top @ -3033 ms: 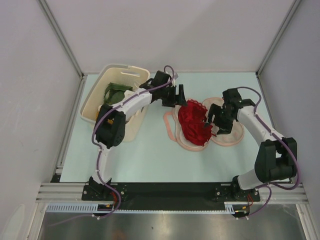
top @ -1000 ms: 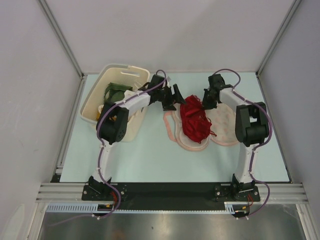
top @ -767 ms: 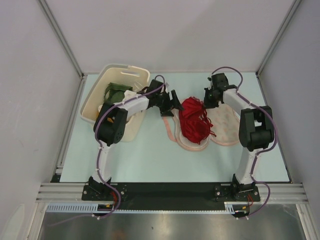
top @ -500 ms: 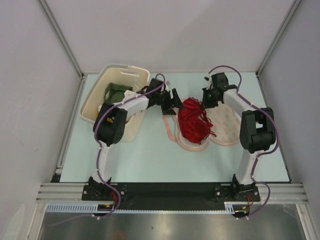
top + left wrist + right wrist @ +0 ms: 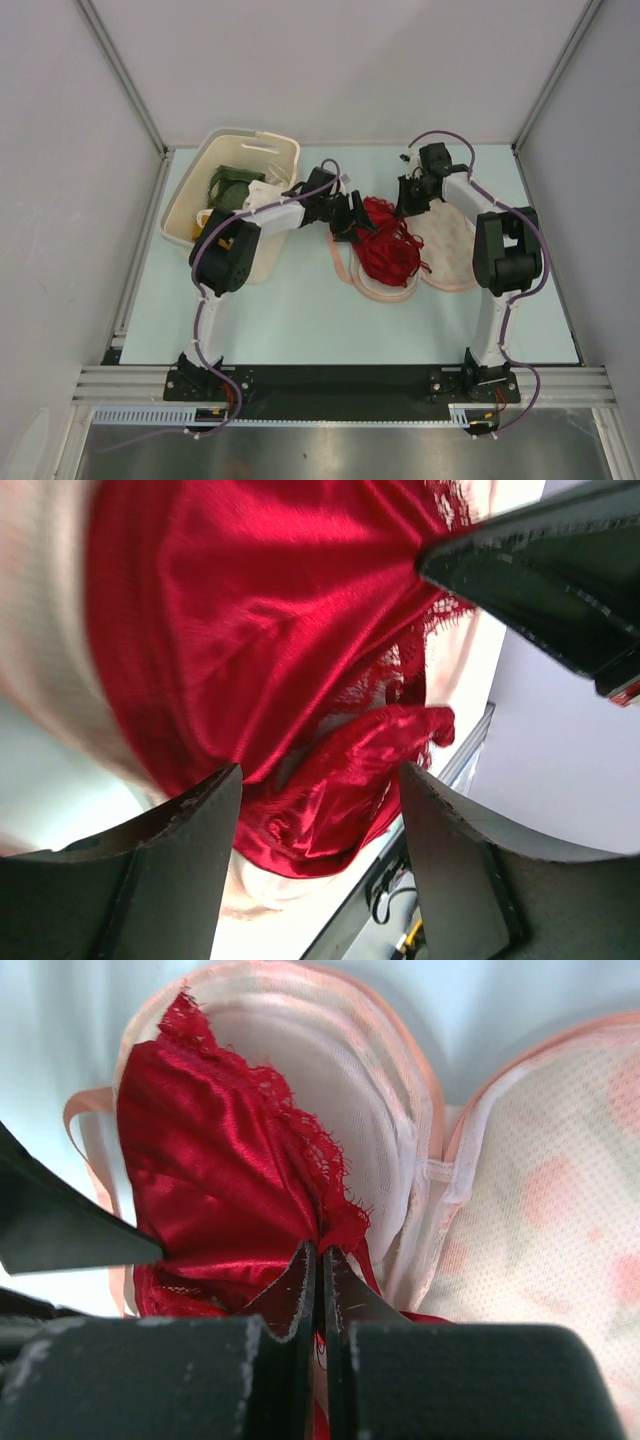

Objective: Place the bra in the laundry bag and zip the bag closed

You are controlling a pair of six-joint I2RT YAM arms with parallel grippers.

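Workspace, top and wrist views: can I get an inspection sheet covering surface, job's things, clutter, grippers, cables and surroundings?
Surface: pale green table, no spills seen.
Job's things: red bra bunched on the open pink bag; not zipped.
Clutter: cream basket at left, holding green and white clothes.
Grippers: left gripper open, straddling the bra; right gripper shut on the bra's lace edge.
Cables: purple cables run along both arms, off the cloth.
Surroundings: plain white walls; metal rails along the table's edges, black beam and shiny metal surface at the front.
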